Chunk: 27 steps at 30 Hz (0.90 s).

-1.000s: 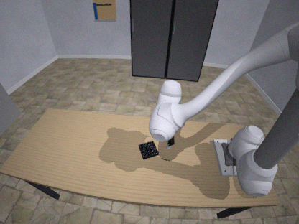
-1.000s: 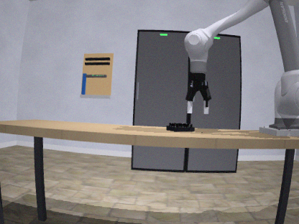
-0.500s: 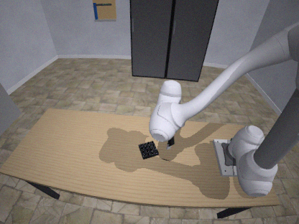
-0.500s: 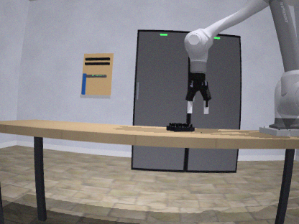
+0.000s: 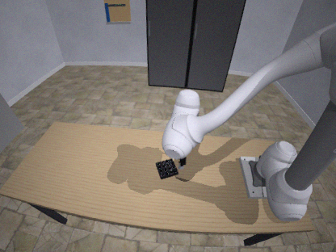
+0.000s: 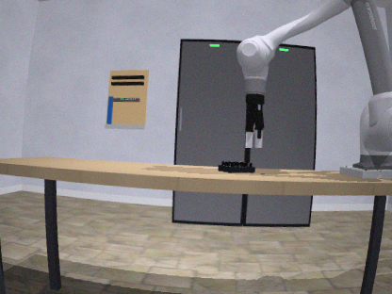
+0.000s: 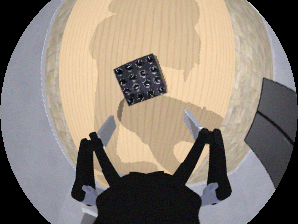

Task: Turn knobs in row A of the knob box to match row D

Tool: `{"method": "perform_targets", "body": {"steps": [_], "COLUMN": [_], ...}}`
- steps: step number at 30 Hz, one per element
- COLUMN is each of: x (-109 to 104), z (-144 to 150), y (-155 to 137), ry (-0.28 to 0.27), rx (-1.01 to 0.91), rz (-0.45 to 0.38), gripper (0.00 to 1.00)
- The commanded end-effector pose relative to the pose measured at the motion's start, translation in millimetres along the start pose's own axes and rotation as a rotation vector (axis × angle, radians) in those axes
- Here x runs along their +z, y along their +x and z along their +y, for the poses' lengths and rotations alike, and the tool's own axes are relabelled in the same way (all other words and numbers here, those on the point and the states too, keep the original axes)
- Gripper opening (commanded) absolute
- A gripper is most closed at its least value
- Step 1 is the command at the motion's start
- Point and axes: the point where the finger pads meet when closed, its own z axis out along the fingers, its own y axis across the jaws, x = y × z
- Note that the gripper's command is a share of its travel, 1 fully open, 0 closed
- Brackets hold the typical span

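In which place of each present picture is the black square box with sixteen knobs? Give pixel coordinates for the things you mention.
Top: black square knob box [image 5: 166,169] [image 6: 236,168] [image 7: 140,80], just right of centre, low.
Exterior: right of centre, below middle height.
Wrist: slightly left of centre, upper half.
Shared landmark: light wooden table top [image 5: 81,161] [image 6: 94,169] [image 7: 215,50].

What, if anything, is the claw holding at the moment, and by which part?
Nothing: the claw is open above the table.
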Motion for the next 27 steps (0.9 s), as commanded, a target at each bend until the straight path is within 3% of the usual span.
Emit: {"method": "perform_targets", "body": {"steps": [1,3,27], "x": [-2.2,-2.2,-11.0], "z": [-4.6,-4.6,-27.9], "y": [13.2,13.2,77.2], "ry": [-0.009,-0.009,-0.012], "rx": [0.156,0.156,0.999], "rz": [-0.009,-0.009,-0.005], "gripper": [1.00,1.00,1.00]}}
